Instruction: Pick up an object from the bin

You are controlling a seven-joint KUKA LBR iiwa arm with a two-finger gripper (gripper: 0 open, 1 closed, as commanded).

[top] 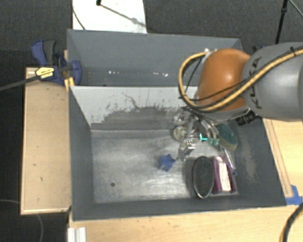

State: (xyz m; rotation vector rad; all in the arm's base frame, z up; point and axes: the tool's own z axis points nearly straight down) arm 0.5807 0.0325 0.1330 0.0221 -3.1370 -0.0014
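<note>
Find the end effector (184,152) low over the middle-right floor of the grey bin (121,155), under the orange wrist cover (223,79) and its looped cables (189,67), just behind and right of a small blue piece (165,162) lying on the bin floor, close beside it. Cannot tell whether open or closed. Just right of that, toward the front right corner: a black oval thing (203,176) touching a purple-and-white packet (223,178), with a teal-green thing (227,136) behind them, nearer the right wall.

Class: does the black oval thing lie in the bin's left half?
No, the black oval thing lies at the right of the bin, beside a purple thing.
</note>
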